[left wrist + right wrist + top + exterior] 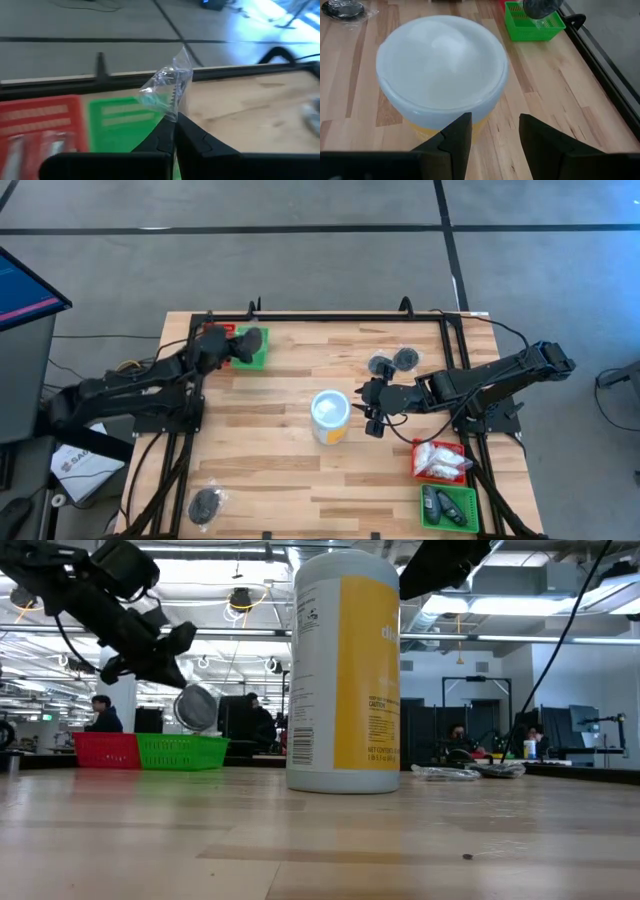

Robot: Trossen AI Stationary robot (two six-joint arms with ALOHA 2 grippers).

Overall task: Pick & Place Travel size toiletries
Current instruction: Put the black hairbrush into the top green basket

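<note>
My left gripper point(240, 345) is at the table's far left, above the green tray point(258, 358) that stands beside a red tray point(214, 330). It is shut on a dark grey round piece in a clear crinkly wrapper point(169, 85). My right gripper point(492, 135) is open at mid-table, just right of the white canister point(330, 416), and touches nothing. Two more wrapped dark round pieces point(393, 362) lie flat on the table, farther back than the right gripper. Another one point(207, 502) lies near the front left corner. My left gripper pinches the clear wrapper by its edge point(172, 114) between its two fingertips. The fingers slant down from the table's left side. The dark round piece point(197, 707) hangs below the fingers, lifted clear, over the green tray point(182, 750).
At the near right stand a red tray point(440, 460) holding white sachets and a green tray point(448, 507) holding dark items. The white canister with its yellow side point(345, 670) stands upright at mid-table. A dark rail point(350, 317) runs along the far edge.
</note>
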